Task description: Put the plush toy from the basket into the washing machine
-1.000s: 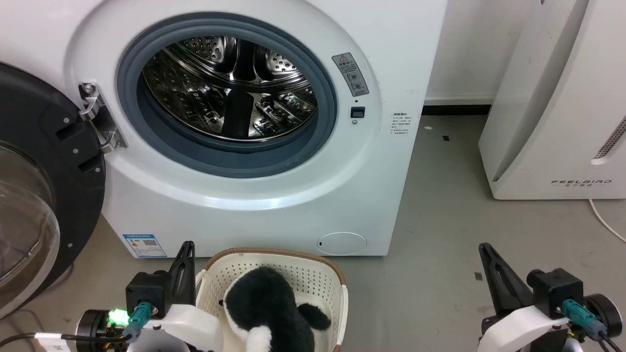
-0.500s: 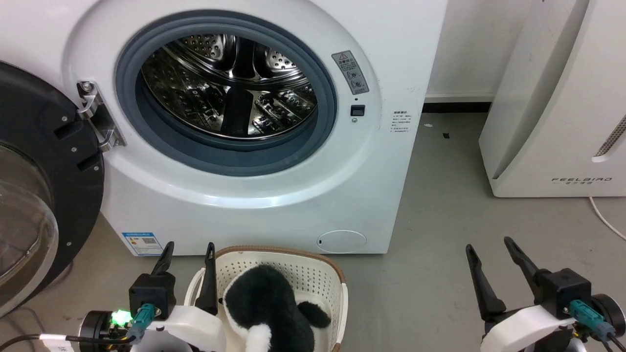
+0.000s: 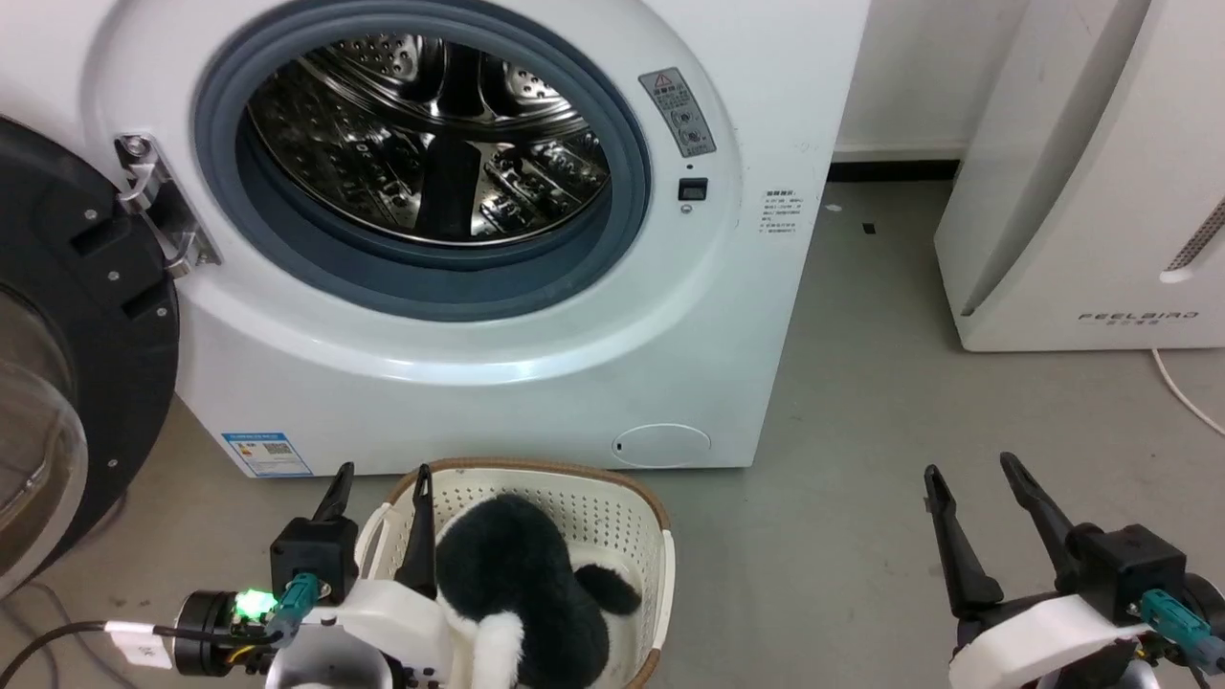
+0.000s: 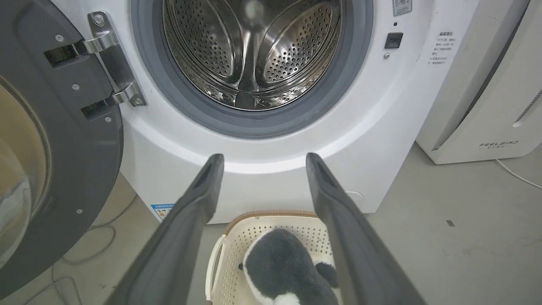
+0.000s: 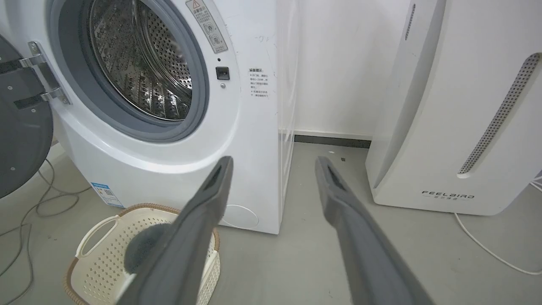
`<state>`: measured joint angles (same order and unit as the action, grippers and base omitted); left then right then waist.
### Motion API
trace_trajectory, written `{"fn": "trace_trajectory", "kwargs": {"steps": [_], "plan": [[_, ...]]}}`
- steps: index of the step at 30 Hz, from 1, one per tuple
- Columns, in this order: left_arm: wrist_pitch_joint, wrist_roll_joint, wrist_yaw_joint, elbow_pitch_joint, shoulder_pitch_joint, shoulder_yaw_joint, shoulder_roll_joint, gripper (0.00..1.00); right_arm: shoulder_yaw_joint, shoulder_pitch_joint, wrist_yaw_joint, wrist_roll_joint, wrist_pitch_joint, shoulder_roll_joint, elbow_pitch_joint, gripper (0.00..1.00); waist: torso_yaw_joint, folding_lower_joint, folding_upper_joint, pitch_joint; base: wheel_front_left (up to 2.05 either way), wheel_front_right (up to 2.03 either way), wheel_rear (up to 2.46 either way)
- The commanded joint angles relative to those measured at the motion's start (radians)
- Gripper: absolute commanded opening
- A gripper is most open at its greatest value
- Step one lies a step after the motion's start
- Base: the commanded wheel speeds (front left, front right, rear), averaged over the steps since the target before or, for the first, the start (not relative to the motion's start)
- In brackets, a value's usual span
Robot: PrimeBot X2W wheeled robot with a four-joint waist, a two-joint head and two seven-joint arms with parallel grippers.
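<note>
washing machine (image 3: 478,383): white front-loader at upper left of the head view; porthole uncovered, grey gasket ringing a shiny steel drum (image 3: 421,144).
white appliance (image 3: 1081,172): stands right of the washing machine, well apart, with grey floor between.
door (image 3: 86,316): black-framed glass, swung wide on its hinge, left of the porthole.
basket (image 3: 612,517): cream, perforated, brown rim; on the floor just before the washing machine's foot, below the porthole.
plush toy (image 3: 522,574): black fur with white patches; lies in the basket and takes up most of it, a stubby black limb toward the right wall.
left gripper (image 3: 383,471): fingers spread, holding nothing; one finger outside the basket's left handle, the other over the left rim just beside the plush toy. Contact with the fur cannot be told.
right gripper (image 3: 968,466): fingers spread, holding nothing; over bare floor, well right of the basket.
cable (image 3: 1182,402): white, on the floor by the white appliance.
</note>
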<state>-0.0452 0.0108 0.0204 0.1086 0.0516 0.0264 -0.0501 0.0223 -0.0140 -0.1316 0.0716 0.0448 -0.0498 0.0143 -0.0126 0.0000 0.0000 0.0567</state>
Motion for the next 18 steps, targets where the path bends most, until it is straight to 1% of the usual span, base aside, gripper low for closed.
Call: {"fn": "trace_trajectory", "kwargs": {"steps": [1, 11, 18], "plan": [[-0.008, 0.005, 0.001, 0.018, 0.025, 0.004, -0.001, 1.0, 0.003, 0.019, 0.0, 0.009, 0.01, 0.0, 0.01, 1.0, -0.004, 0.0, 0.0, 0.011, 0.0, 0.0, 0.0], [-0.029, 0.014, -0.009, 0.142, 0.117, 0.01, -0.008, 1.0, 0.007, 0.053, 0.0, 0.04, 0.031, 0.0, 0.028, 1.0, -0.024, 0.0, 0.0, 0.09, 0.0, 0.0, 0.0], [-0.043, 0.025, -0.023, 0.257, 0.198, 0.015, -0.015, 1.0, 0.01, 0.081, 0.0, 0.064, 0.045, 0.0, 0.037, 1.0, -0.04, 0.0, 0.0, 0.155, 0.0, 0.0, 0.0]]}}
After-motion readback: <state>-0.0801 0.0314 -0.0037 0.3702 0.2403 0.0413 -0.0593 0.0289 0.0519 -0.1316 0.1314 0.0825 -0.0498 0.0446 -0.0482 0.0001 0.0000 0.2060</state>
